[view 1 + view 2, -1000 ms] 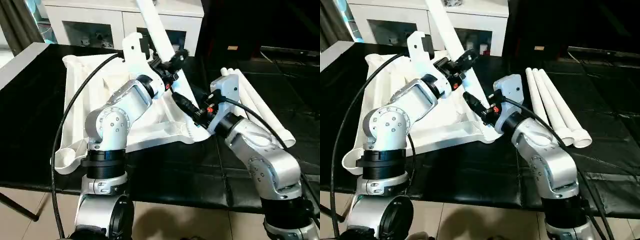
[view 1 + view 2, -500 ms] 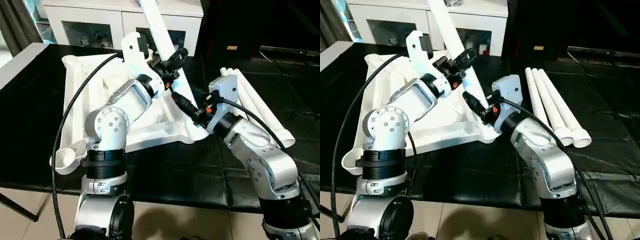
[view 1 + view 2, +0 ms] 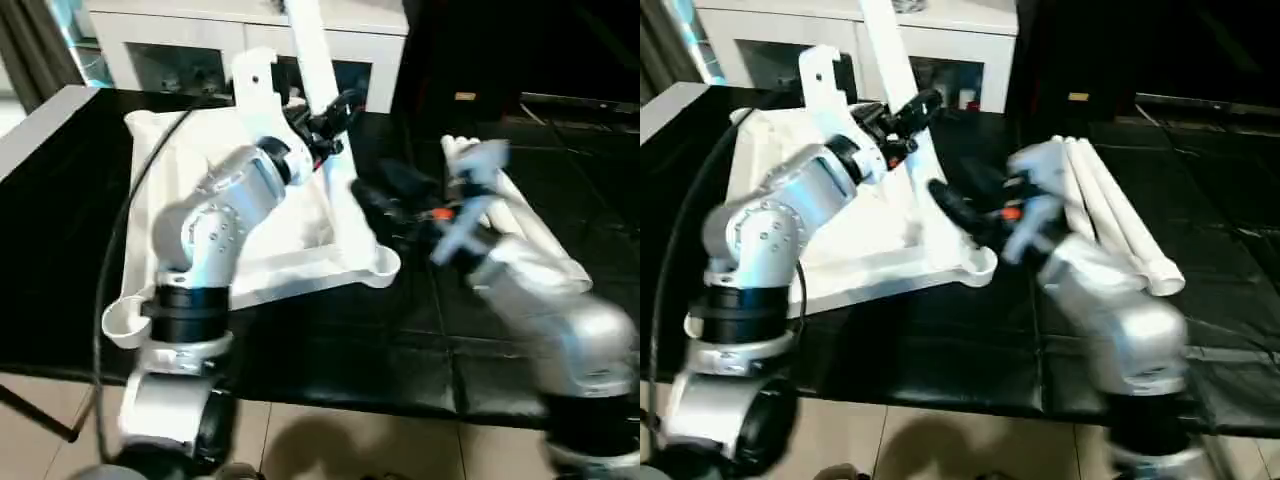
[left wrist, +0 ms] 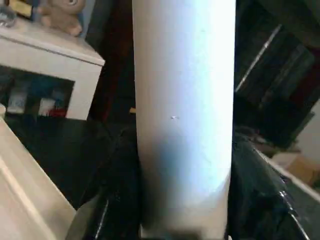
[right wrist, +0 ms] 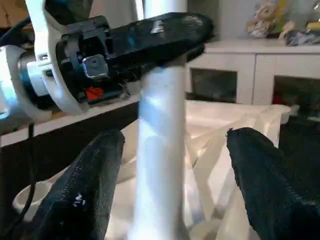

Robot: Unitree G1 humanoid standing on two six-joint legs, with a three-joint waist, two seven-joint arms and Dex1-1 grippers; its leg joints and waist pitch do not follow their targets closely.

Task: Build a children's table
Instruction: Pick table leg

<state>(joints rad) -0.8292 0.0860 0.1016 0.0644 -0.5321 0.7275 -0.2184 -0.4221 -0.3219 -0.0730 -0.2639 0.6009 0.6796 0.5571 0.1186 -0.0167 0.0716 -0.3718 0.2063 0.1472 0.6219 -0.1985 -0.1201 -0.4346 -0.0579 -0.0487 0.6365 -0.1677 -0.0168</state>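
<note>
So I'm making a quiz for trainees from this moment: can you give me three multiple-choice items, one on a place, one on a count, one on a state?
1. Where do the loose legs lie?
A. On the black mat to the right of the tabletop
B. On the white cabinet
C. On the floor

2. How many loose legs lie there?
A. One
B. Three
C. Five

3. How does the left gripper stand to the upright leg?
A. Shut on it
B. Open, away from it
C. Resting flat on the mat

Answers:
1 A: they lie side by side on the mat, beside the tabletop.
2 B: three tubes show in the right eye view.
3 A: the left wrist view shows its fingers against both sides of the leg.
</note>
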